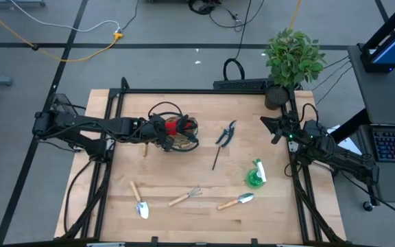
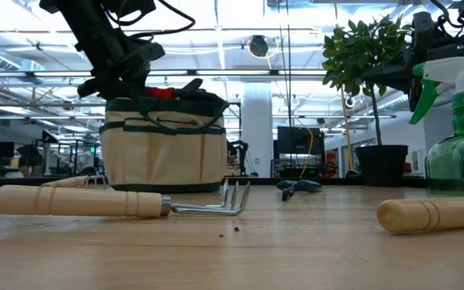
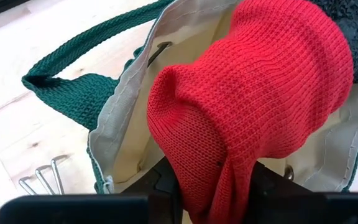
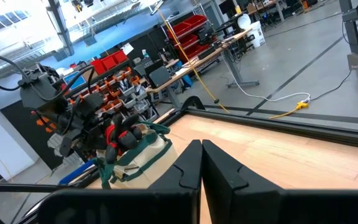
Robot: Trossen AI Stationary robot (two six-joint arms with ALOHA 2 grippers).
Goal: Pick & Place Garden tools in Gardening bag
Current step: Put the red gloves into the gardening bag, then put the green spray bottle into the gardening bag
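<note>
My left gripper (image 1: pixel 162 129) is shut on the red-black glove (image 3: pixel 260 87) over the open mouth of the tan gardening bag (image 1: pixel 178 137); in the low view the glove (image 2: pixel 161 91) shows at the bag's top (image 2: pixel 163 145). On the table lie two trowels (image 1: pixel 140 203) (image 1: pixel 236 202), a hand rake (image 1: pixel 184 197), green-handled shears (image 1: pixel 225 133), a thin stick (image 1: pixel 215 158) and the green spray bottle (image 1: pixel 255 173). My right gripper (image 1: pixel 277 127) is shut and empty at the table's right edge, fingers together in its wrist view (image 4: pixel 202 158). My left gripper pinches the glove's red knitted cuff (image 3: pixel 213 168) between its two fingers (image 3: pixel 166 186), the knit bunched in folds. The fingers come from the table's left, slanting down. The glove's dark palm end (image 3: pixel 353 25) reaches out beyond the fingers over the bag's open inside (image 3: pixel 135 143).
Another wooden-handled pronged tool (image 1: pixel 145 147) lies just left of the bag, its tines in the left wrist view (image 3: pixel 42 177). A potted plant (image 1: pixel 292 58) stands at the far right corner. The bag's green loop handle (image 3: pixel 73 81) hangs from its rim.
</note>
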